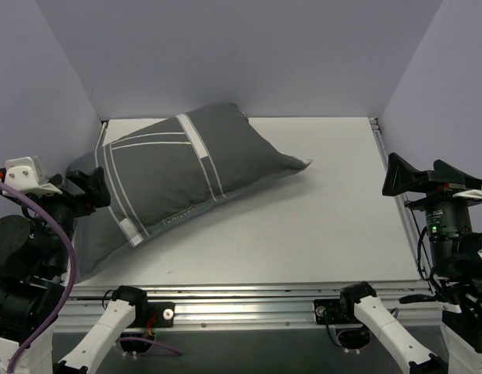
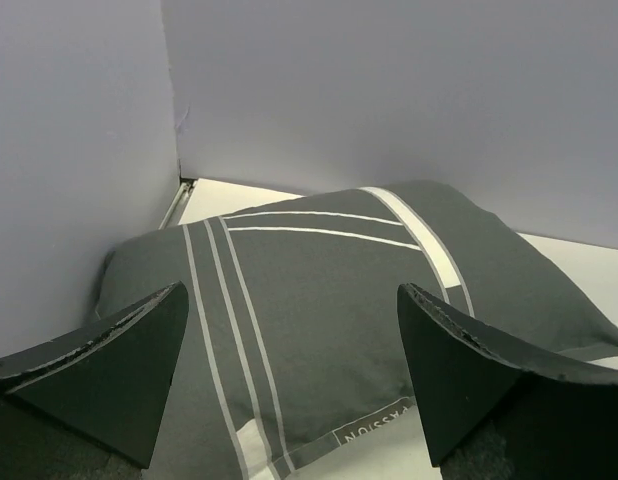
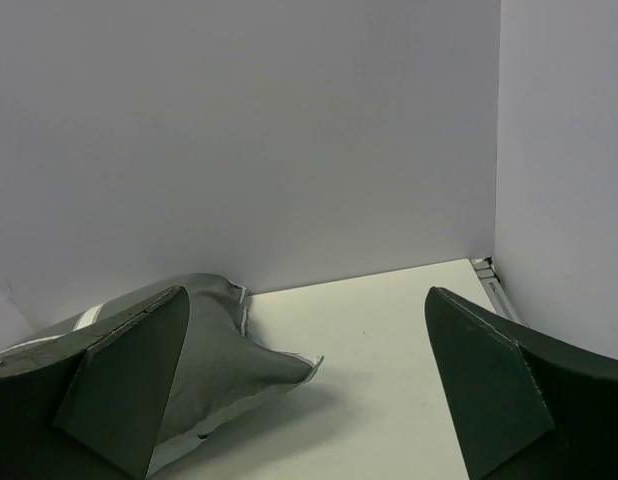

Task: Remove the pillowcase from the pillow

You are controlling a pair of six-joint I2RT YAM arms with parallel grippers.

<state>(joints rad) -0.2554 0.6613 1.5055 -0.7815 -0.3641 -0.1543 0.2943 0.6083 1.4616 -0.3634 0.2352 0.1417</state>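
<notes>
Walls: pale walls [image 1: 241, 54] are closing in the back, left and right sides of my workspace.
Table: the white table [image 1: 327, 226] is lying in front of me, with a metal rail [image 1: 249, 300] running along its near edge.
Pillowcase: the pillowcase [image 1: 178, 175] is lying plump on the left half of the table, striped dark grey face up. It is slanting from the near left edge up toward the back wall. One flat corner is pointing right, toward the table's middle. Thin white stripes are crossing a broad one on top. I am seeing it from my left wrist [image 2: 319, 330] and its pointed corner from my right wrist [image 3: 214, 350].
Pillow: it is sitting hidden inside the case, so I am seeing only the bulge.
Left gripper: I am holding my left gripper [image 1: 97, 187] at the case's left end with jaws spread wide and nothing between them. My wrist camera is showing it [image 2: 291, 295] over the striped face. I cannot tell whether a finger is touching the cloth.
Right gripper: I am holding my right gripper [image 1: 416, 167] at the table's right edge, well apart from the case. Its jaws [image 3: 306, 295] are gaping wide, gripping nothing.
Label: a small printed label [image 2: 374, 428] is sitting by the case's near edge.
</notes>
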